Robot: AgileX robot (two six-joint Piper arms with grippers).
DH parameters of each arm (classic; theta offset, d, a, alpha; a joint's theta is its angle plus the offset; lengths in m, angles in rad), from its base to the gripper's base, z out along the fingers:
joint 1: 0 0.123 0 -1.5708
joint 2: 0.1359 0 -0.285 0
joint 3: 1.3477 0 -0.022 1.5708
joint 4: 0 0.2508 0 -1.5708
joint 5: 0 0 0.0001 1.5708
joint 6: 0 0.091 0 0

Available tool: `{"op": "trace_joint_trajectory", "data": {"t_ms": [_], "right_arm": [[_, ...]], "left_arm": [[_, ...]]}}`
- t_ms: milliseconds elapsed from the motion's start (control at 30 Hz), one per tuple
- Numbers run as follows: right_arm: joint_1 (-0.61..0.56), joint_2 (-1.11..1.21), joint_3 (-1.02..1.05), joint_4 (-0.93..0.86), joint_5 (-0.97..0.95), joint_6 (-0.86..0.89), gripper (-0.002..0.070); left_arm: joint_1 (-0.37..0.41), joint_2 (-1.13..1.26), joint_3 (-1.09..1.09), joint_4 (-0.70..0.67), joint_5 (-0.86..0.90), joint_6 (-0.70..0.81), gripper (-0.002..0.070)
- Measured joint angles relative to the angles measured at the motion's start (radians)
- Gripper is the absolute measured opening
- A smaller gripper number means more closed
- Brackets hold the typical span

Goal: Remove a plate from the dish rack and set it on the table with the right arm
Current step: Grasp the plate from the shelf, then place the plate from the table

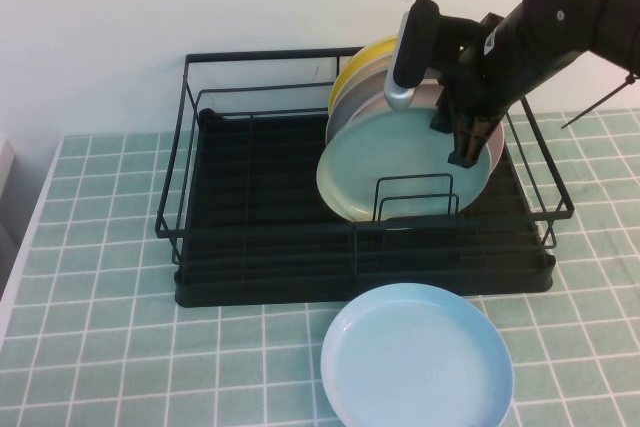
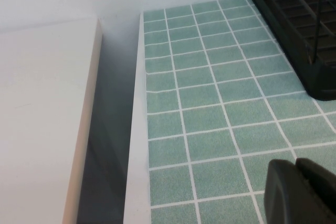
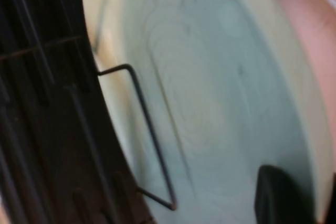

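Right gripper (image 1: 470,137) clamps the upper right rim of the mint-green plate (image 1: 395,162), which stands upright in the dish rack (image 1: 250,247). Left gripper (image 2: 302,192) hovers over the table (image 2: 210,103), finger state unclear.

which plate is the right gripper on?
The mint-green plate, frontmost of the upright stack in the dish rack. The right gripper sits at its upper edge; the sky-blue plate lies flat on the table.
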Motion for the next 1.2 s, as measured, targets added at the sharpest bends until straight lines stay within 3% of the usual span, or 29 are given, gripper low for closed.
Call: {"op": "trace_joint_trajectory", "data": {"t_ms": [67,433,900,1200], "right_arm": [[0.0,0.0,-0.002,-0.012,-0.022,-0.008,0.0086],[0.0,-0.023,-0.002,-0.016,-0.022,-0.012,0.0086],[0.0,-0.249,-0.002,0.017,0.003,0.003,0.0085],[0.002,-0.447,-0.004,0.145,0.096,0.152,0.0085]], "left_arm": [[0.0,0.0,0.0,0.0,0.0,0.0,-0.0003],[0.0,0.0,0.0,0.0,0.0,0.0,-0.0003],[0.0,0.0,0.0,0.0,0.0,0.0,-0.0003],[0.0,0.0,0.0,0.0,0.0,0.0,-0.0003]]}}
